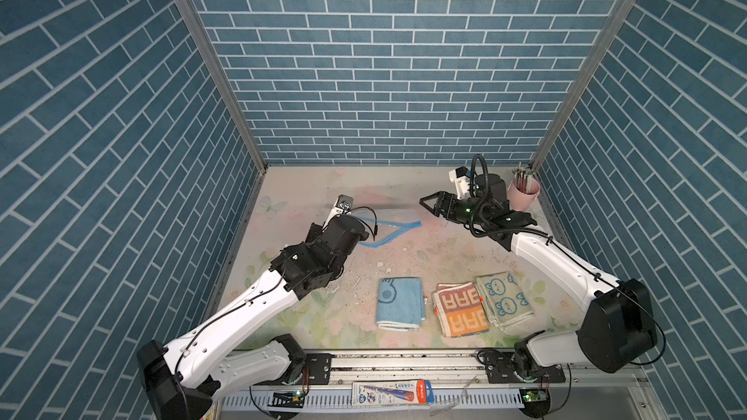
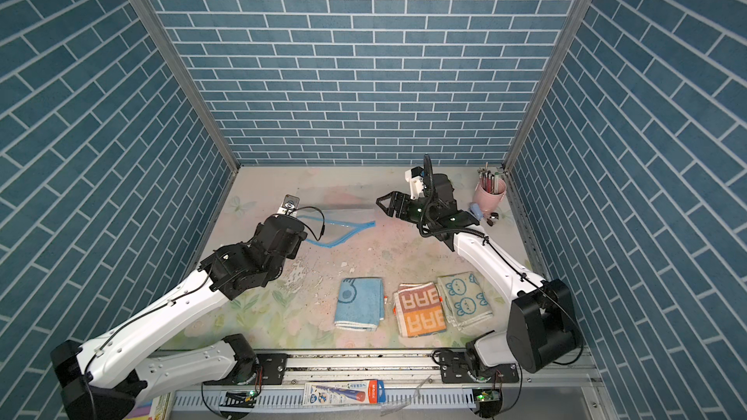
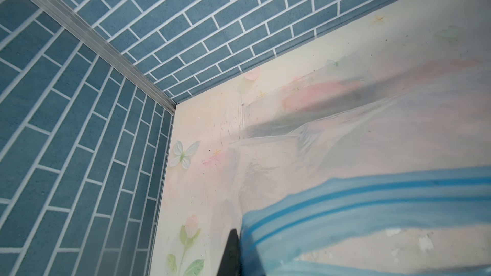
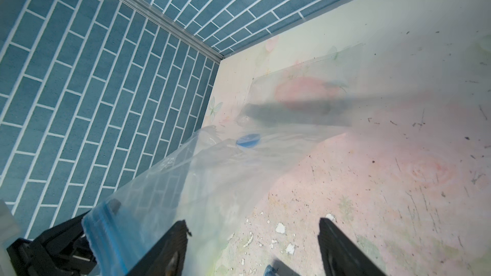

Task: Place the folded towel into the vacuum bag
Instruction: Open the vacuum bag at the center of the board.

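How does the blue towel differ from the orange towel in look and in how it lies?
The blue towel is light blue with a dark cartoon outline; the orange towel has white letters on orange and brown bands. The blue towel lies alone; the orange towel touches a pale rabbit-print towel. Both are folded, flat on the table, outside the vacuum bag.

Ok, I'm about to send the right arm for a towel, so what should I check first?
1. left pincer shut on the vacuum bag at its blue zip strip: ok.
2. Bag mouth wide enough for a towel: cannot tell; the strips stand apart but meet at the right end.
3. right pincer open and empty: ok.
4. blue towel folded, apart from the orange towel: ok.
5. Towel in the bag: not ok, none yet.
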Motion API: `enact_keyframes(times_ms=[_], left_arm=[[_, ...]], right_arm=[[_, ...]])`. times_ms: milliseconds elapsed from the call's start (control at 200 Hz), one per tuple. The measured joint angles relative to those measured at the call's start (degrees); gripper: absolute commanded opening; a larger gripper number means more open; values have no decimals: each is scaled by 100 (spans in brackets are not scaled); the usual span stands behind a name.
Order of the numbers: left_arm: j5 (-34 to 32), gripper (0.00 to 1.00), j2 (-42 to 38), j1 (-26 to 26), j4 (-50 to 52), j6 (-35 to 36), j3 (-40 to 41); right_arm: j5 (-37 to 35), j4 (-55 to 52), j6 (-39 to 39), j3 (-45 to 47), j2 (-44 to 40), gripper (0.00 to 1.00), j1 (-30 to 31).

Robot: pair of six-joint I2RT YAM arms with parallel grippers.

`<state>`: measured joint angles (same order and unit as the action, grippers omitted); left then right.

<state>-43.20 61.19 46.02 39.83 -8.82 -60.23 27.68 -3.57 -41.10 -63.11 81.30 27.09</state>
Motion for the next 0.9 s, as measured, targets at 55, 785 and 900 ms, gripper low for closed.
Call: enact_keyframes(times_ms=[55,785,900], left_arm=[[-28,0,63,96,20,-72,4],[2074,0,625,208,-127,-601,715],[2094,0,636,227,-210,-686,813]], right_arm=[[-120,-28,-17,-55,26,79,-13],[-229,-153,-1591,1174,603,77,-490],[-48,210,-1786,1060,1145,70,-310]])
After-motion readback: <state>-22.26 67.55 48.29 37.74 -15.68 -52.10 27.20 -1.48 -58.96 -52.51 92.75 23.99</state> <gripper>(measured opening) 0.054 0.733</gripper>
